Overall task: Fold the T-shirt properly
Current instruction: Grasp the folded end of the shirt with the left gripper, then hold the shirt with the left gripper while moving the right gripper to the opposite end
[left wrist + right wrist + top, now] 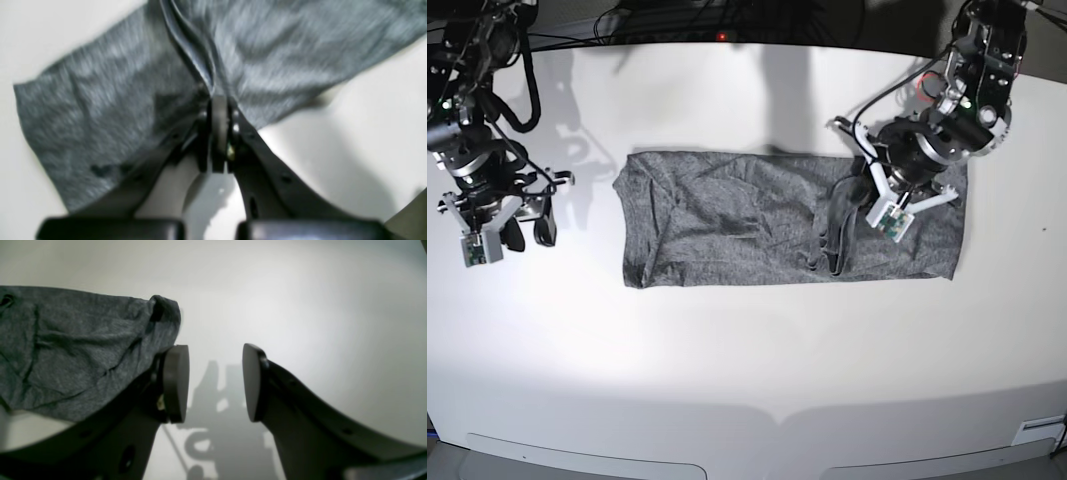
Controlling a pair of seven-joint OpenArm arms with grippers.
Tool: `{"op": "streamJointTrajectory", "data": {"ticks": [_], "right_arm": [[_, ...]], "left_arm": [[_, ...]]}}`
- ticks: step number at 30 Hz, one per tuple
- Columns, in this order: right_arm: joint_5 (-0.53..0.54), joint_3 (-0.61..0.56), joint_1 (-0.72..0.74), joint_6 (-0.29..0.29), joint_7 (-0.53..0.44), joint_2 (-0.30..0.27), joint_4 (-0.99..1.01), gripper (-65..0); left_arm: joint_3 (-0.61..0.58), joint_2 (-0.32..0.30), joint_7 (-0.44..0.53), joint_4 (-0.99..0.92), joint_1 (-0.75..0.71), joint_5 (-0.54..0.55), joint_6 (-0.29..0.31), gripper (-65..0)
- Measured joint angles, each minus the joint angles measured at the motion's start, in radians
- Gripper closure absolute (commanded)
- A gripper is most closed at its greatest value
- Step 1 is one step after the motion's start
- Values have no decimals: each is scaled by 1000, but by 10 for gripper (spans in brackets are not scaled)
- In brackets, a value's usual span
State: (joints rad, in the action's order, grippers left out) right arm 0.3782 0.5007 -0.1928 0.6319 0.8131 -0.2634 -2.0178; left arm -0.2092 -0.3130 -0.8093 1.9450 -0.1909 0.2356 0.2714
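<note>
The heather-grey T-shirt lies spread in a wide rectangle on the white table. My left gripper is over the shirt's right part and is shut on a raised fold of the cloth. In the left wrist view the gripper pinches that ridge, and the T-shirt spreads to both sides of it. My right gripper is open and empty, left of the shirt and apart from it. In the right wrist view the gripper has its pads wide apart, with the T-shirt's edge at the left.
Dark cables run along the table's far edge. The right arm's body stands at the far left, and the left arm's body at the far right. White table surface surrounds the shirt.
</note>
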Motion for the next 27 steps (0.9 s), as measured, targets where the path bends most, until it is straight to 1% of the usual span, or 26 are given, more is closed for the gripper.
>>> {"op": "streamJointTrajectory", "data": {"ticks": [3,4,9,12,14,16,19,21,25,27], "right_arm": [[11,0,11,0,0,0,0,-265],[11,0,13,0,0,0,0,-265],[11,0,13,0,3,0,0,-265],[12,0,16,0,3,0,0,-266],[12,0,16,0,3,0,0,-266],[12,0,16,0,3,0,0,-266],[14,0,16,0,3,0,0,-266],[14,0,16,0,3,0,0,-266],[14,0,16,0,3,0,0,-266],[15,0,16,0,3,0,0,-266]], "left_arm": [[2,15,-3,31,0,1,0,0],[3,30,-4,33,0,3,0,0],[3,104,-5,32,-3,76,0,0],[3,137,-7,32,-2,76,0,0],[3,138,-6,32,-3,76,1,0],[3,131,-15,32,-3,50,1,0],[5,130,-68,32,-3,34,1,0],[5,130,-76,32,-2,35,1,0],[5,130,-78,32,-3,35,1,-129],[5,130,-77,32,-2,35,0,-183]]}}
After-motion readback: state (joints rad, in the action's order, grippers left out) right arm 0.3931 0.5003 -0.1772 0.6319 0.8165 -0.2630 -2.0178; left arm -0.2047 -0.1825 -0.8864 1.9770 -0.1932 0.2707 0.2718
